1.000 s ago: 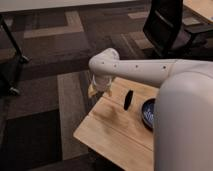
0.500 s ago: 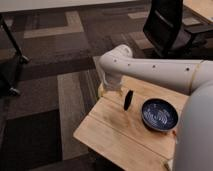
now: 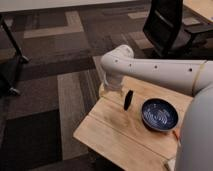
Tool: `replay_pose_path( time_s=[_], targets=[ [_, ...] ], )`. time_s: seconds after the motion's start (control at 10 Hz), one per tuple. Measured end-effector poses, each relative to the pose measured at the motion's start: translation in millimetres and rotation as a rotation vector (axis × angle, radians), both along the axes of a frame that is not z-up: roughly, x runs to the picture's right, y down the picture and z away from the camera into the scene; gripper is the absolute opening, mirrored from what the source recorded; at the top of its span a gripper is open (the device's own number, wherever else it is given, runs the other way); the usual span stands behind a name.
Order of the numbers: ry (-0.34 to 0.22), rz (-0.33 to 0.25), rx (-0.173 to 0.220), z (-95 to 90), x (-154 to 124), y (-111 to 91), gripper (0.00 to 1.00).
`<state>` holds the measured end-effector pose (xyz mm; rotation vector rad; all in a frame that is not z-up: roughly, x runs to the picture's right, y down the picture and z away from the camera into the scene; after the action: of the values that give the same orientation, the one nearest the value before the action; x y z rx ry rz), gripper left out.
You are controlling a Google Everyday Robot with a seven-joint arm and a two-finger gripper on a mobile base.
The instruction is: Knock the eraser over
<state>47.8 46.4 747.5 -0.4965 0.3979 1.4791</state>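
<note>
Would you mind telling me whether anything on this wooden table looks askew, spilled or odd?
Only the eraser stands out: this flat black block is upright on a narrow end mid-table, beside the blue patterned bowl but apart from it. The gripper hangs at the far edge of the wooden table, left of the eraser. Nothing looks spilled.

The white robot arm (image 3: 150, 67) swung rightward, carrying its gripper (image 3: 106, 92) closer to the small black rectangular eraser (image 3: 128, 99) on its right. Further right of the gripper, the round dark blue patterned bowl (image 3: 159, 114) became fully uncovered.
</note>
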Motion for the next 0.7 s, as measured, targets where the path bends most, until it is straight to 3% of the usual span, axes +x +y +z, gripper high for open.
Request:
replay_pose_path(
  time_s=[0.5, 0.7],
  targets=[
    [-0.032, -0.059, -0.025, -19.1, -7, 46, 0.65],
    [0.014, -0.023, -0.006, -19.0, 29, 52, 0.65]
  ],
)
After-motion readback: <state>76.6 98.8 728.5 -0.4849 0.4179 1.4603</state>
